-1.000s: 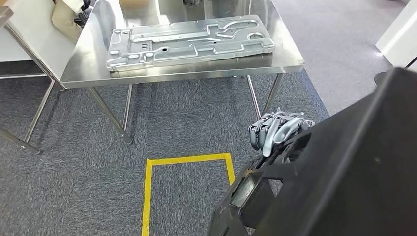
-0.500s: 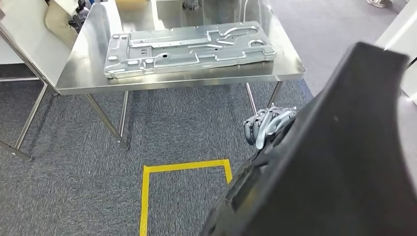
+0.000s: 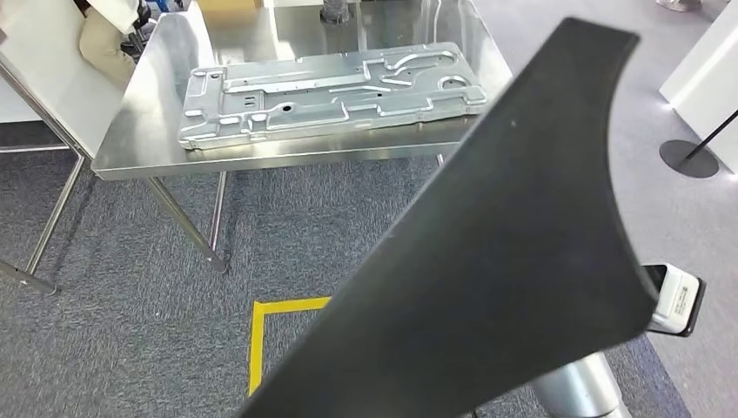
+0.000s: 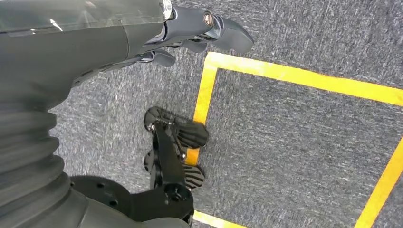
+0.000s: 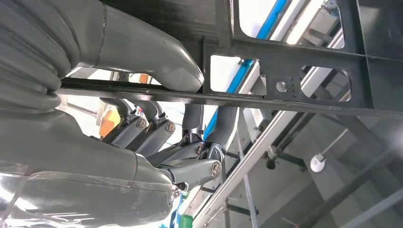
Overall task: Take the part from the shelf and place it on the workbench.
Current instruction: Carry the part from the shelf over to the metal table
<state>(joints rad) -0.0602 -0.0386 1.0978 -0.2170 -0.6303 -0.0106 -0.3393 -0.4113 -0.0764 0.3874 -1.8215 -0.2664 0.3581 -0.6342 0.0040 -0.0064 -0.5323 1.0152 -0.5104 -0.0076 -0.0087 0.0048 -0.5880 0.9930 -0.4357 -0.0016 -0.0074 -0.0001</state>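
black plastic, the part [image 3: 513, 261] is a big flat panel held up in the air in front of the robot, slanting across the head view from low centre to upper right and hiding part of the near right corner of the workbench [image 3: 139, 131]. the right hand [image 5: 157, 123] grasps it at an edge: in the right wrist view the thick thumb [image 5: 142, 52] lies on one face of the thin edge and the dark fingers [image 5: 190, 156] curl against the other. the left hand [image 4: 190, 33] hangs over grey carpet [image 4: 294, 142] with its fingers stretched out and nothing in them. on the workbench's steel top lies a stamped metal plate [image 3: 331, 91], reaching almost from left edge to right edge. yellow tape [image 3: 261, 340] marks a box on the carpet before the bench.
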